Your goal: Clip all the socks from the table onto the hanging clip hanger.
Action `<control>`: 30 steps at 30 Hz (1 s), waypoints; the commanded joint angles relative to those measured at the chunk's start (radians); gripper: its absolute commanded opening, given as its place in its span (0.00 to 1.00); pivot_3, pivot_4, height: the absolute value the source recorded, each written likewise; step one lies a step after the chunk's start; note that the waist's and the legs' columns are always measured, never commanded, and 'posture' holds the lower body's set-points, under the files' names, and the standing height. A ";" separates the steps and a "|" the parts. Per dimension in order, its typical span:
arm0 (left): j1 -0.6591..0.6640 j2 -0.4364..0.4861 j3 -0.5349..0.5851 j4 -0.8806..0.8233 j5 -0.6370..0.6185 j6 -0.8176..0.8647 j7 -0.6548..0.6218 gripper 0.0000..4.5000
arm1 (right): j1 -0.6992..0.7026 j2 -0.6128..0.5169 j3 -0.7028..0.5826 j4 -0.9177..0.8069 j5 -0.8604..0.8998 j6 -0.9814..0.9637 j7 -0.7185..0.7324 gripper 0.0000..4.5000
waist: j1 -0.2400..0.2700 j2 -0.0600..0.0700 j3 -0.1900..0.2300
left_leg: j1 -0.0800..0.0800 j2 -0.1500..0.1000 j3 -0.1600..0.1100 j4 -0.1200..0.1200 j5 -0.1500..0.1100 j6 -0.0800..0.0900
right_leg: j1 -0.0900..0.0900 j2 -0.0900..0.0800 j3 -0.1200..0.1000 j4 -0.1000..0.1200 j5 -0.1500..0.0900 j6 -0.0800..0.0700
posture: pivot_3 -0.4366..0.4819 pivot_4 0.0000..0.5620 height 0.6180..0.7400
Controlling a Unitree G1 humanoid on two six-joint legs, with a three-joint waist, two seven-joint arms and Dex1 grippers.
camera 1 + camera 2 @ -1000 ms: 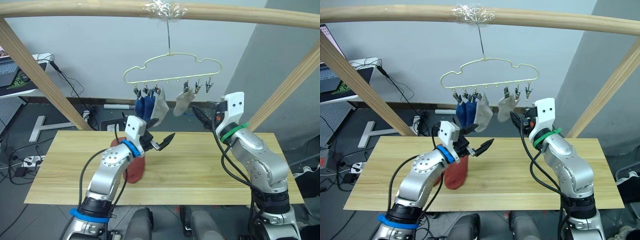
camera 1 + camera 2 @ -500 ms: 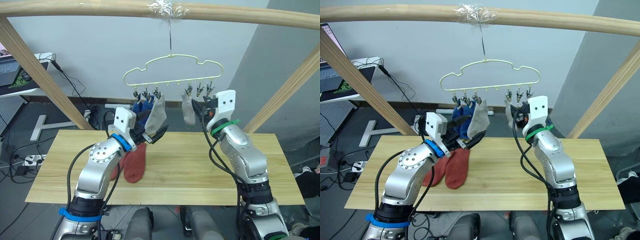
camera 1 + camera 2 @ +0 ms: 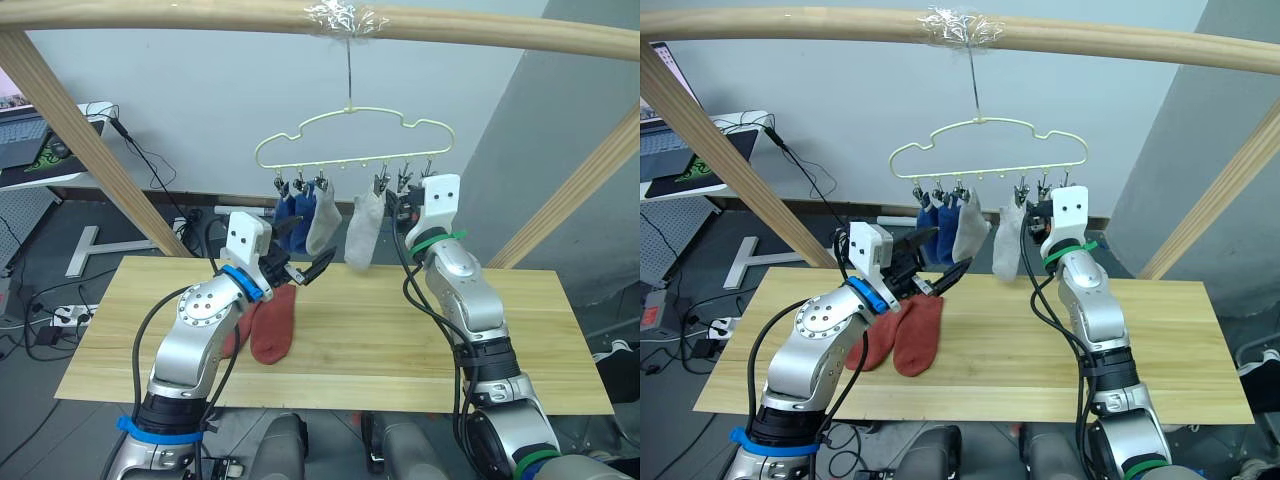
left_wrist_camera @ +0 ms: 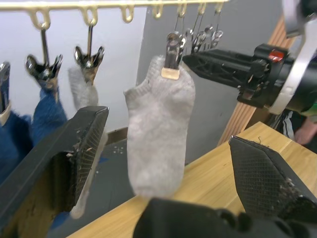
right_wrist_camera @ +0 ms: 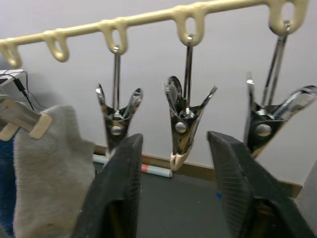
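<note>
The pale cream wire clip hanger [image 3: 350, 140] is hanging by its hook from a round wooden pole [image 3: 200, 14]. Two blue socks [image 3: 291, 212] and two light grey knit socks [image 3: 362, 232] are dangling from its clips. Two rust-red socks [image 3: 270, 325] are lying on the light plank table [image 3: 400, 340]. The left gripper [image 3: 305, 262] is hovering above them, fingers spread wide and empty. The right gripper [image 5: 176, 193] is sitting at the bare clips, fingers parted. Cables are trailing over the dark floor [image 3: 40, 300] behind.

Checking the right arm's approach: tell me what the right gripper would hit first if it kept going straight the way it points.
Probably the middle empty clip of the clip hanger: it hangs centred between the open right gripper fingers. Depth is unclear, so contact may not be imminent.
</note>
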 commanded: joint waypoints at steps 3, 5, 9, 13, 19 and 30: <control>-0.008 0.008 0.016 -0.041 -0.009 -0.001 0.008 1.00 | -0.045 -0.001 -0.020 -0.001 -0.015 -0.039 -0.002 0.25 | -0.001 0.000 0.000 | 0.000 0.000 0.000 0.000 0.000 0.000 | 0.000 0.000 0.000 0.001 0.000 0.000 | 0.52 0.42 1.00; -0.012 0.007 0.016 -0.038 -0.010 -0.002 0.007 1.00 | -0.054 0.001 -0.022 0.013 -0.019 -0.047 -0.004 0.25 | 0.000 0.000 0.000 | 0.001 0.000 0.000 0.000 0.000 0.000 | 0.000 0.000 0.000 0.001 0.000 0.000 | 0.52 0.41 1.00; -0.023 0.009 0.018 -0.044 -0.014 0.005 0.007 1.00 | -0.070 0.004 -0.025 0.032 -0.026 -0.059 -0.002 0.25 | 0.000 0.000 0.000 | 0.001 0.000 0.000 0.000 0.000 0.000 | 0.000 0.000 0.000 0.001 0.000 0.000 | 0.52 0.41 1.00; -0.037 0.010 0.020 -0.046 -0.019 0.011 0.004 1.00 | -0.084 0.008 -0.027 0.048 -0.031 -0.068 0.002 0.25 | 0.000 0.000 0.000 | 0.001 0.000 0.000 0.000 0.000 0.000 | 0.000 0.000 0.000 0.001 0.000 0.000 | 0.52 0.41 1.00; -0.065 0.008 0.017 -0.061 -0.028 0.027 0.007 1.00 | -0.113 0.007 -0.029 0.083 -0.042 -0.094 0.001 0.25 | 0.000 0.000 0.000 | 0.001 0.000 0.000 0.000 0.000 0.000 | 0.000 0.000 0.000 0.001 0.000 0.000 | 0.52 0.41 1.00; -0.098 0.004 0.021 -0.089 -0.055 0.054 0.005 1.00 | -0.145 0.003 -0.031 0.114 -0.044 -0.131 0.007 0.25 | 0.000 0.000 0.000 | 0.001 0.000 0.000 0.000 0.000 0.000 | 0.000 0.000 0.000 0.002 0.000 0.000 | 0.52 0.40 1.00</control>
